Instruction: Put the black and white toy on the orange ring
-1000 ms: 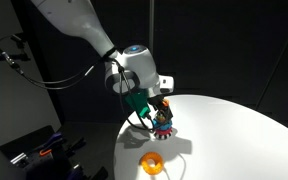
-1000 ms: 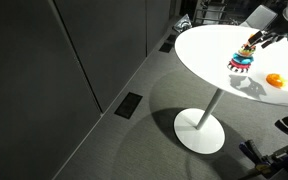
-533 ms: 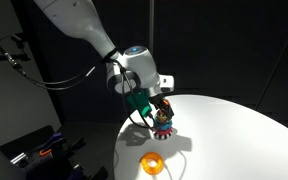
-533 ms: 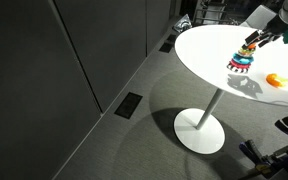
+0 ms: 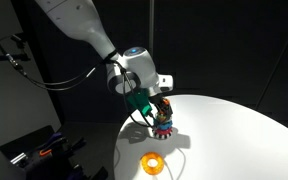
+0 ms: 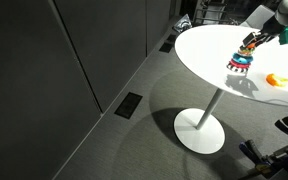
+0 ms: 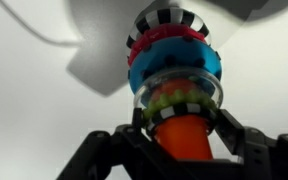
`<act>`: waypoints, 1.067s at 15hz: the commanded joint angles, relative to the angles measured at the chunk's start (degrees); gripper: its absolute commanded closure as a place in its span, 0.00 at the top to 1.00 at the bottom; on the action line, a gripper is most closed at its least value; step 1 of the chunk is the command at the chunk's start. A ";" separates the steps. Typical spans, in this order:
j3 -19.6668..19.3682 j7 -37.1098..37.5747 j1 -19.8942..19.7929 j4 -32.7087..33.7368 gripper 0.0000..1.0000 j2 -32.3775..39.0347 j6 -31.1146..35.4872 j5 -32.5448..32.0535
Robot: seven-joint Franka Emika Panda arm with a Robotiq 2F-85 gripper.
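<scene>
Jaws clamped on top ring (image 7: 187,138), wrist view shows black and white toy (image 7: 172,18), both exterior views orange ring (image 5: 151,162) (image 6: 275,79)

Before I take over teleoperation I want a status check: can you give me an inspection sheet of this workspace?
Surface: round white pedestal table.
Job's things: black-and-white striped round piece at the base of a ringed stacking toy; flat orange ring lies on the table, apart from the stack.
Clutter: red and blue rings and an upright orange peg on the same stack.
Claw: claw is over the stack, fingers close either side of the top ring; contact not certain.
Cables: black cable loops beside the arm.
Surroundings: dark wall panels, grey floor.
</scene>
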 commanded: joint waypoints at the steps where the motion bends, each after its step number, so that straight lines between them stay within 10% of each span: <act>1: -1.35 0.12 1.16 0.89 0.49 0.60 1.08 -0.84; 16: -6.99 1.91 5.96 -0.76 0.49 -6.03 -0.84 -0.08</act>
